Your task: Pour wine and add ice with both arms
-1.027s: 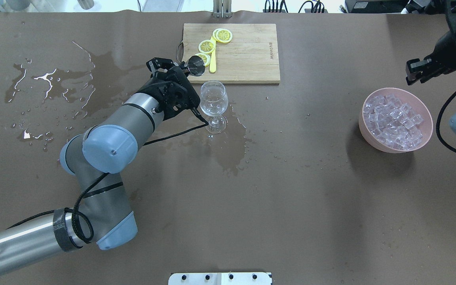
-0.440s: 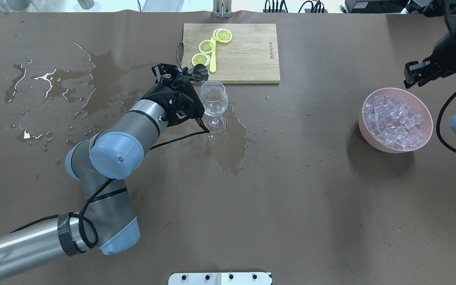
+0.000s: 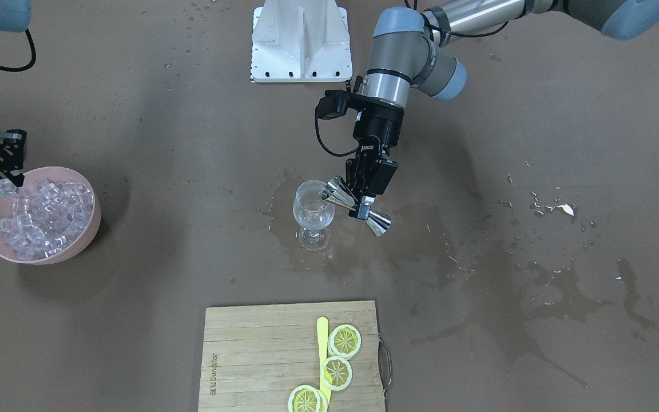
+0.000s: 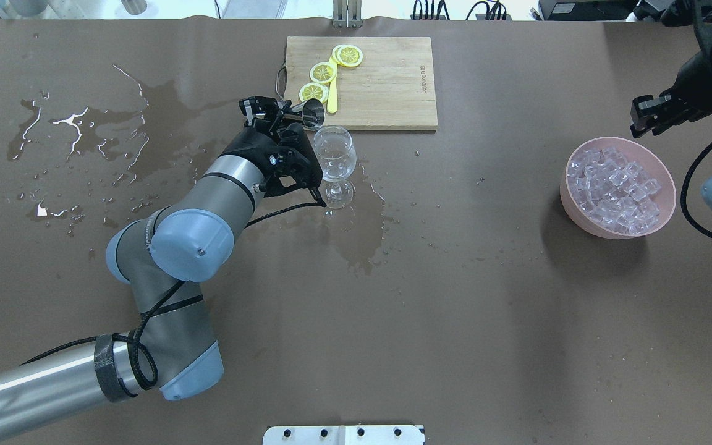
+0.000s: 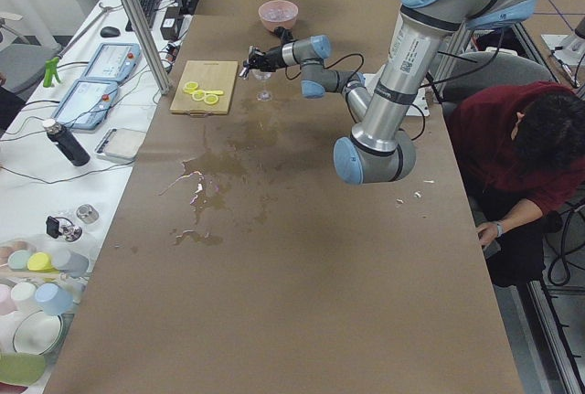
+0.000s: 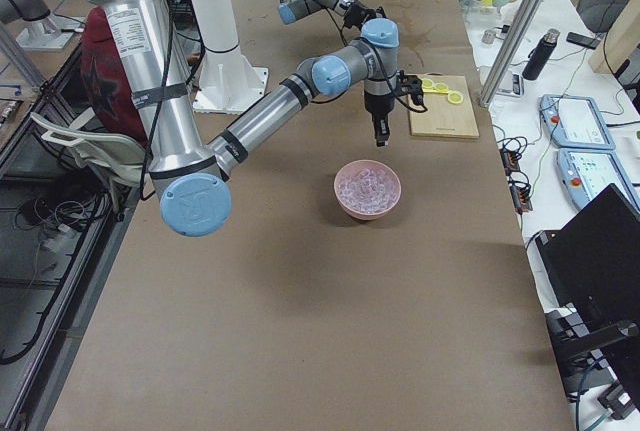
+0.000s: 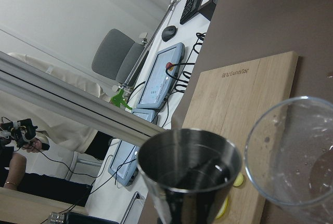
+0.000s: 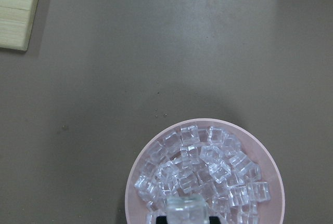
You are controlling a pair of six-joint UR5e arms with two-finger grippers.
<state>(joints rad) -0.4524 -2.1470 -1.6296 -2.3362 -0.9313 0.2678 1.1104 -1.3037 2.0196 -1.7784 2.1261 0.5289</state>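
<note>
My left gripper (image 3: 365,201) is shut on the waist of a steel jigger (image 3: 335,193), tilted so its mouth leans over the rim of the clear wine glass (image 3: 313,216). The left wrist view shows the jigger's (image 7: 190,168) dark inside beside the glass (image 7: 299,151); the wine itself is too faint to make out. Over the far rim of the pink bowl (image 3: 86,232) of ice (image 3: 43,214), my right gripper (image 3: 6,181) is shut on one ice cube (image 8: 187,211). From overhead, the left gripper (image 4: 274,115) sits by the glass (image 4: 334,153) and the right gripper (image 4: 640,120) just beyond the bowl (image 4: 578,213).
A wooden cutting board (image 4: 387,83) with lemon slices (image 4: 322,72) and a yellow stick lies behind the glass. Wet puddles (image 4: 356,228) spread around the glass and at the table's left (image 4: 78,130). A white base bracket (image 3: 300,40) stands mid-table; a person (image 5: 521,165) sits beside the table.
The left arm has turned the jigger slightly beside the glass. The right gripper has barely moved.
</note>
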